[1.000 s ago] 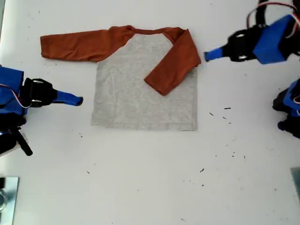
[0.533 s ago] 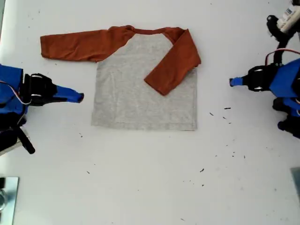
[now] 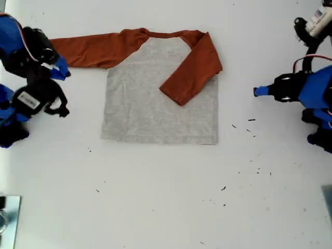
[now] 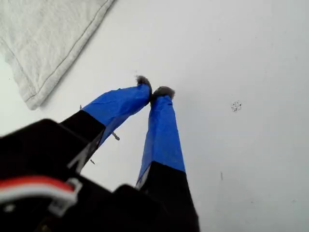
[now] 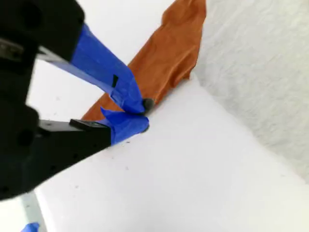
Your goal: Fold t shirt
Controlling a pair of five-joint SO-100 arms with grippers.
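The small heather-grey t shirt with rust-orange sleeves [image 3: 155,88] lies flat on the white bench [image 3: 171,197], one sleeve already folded across the grey body and the other stretched out toward the exterior view's left. My second gripper [image 5: 140,116] hovers right at that stretched sleeve with its blue-taped fingers [image 5: 126,124] nearly together and nothing between them, while my first gripper [image 4: 153,92] sits well apart on bare bench at the exterior view's right, fingers pressed tip to tip, empty. The danger, I'd say, is that such a narrow gap skates over the cuff or pinches one thin layer, dragging the whole shirt askew instead of lifting the sleeve.
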